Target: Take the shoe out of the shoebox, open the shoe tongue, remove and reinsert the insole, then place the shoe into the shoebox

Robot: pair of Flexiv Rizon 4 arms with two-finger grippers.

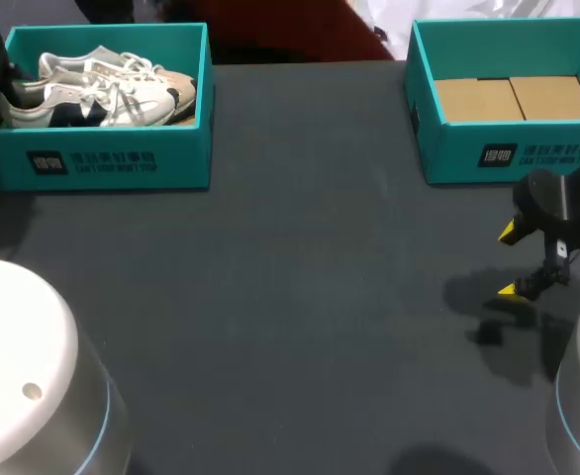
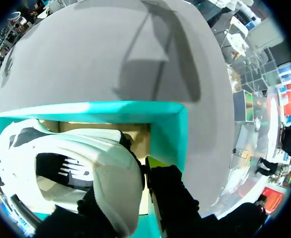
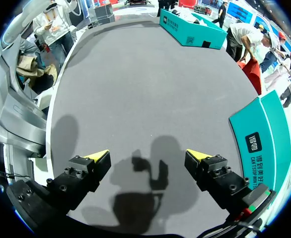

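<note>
shoe not yet out of shoebox, all steps left | left gripper at its heel, grip: I cannot tell | right gripper apart, empty, above table

A pair of white shoes with dark side patches and white laces lies inside the teal shoebox, which stands open at the table's far left corner. The shoes rest side by side along the box's length, heels at its left end and toes at its right, a tan sole edge showing by the toes. In the left wrist view one shoe shows its padded white heel and a dark patch on its side, with the shoebox's brown floor behind it. A second box of the same teal stands open at the far right, lined with brown cardboard sheets.
</note>
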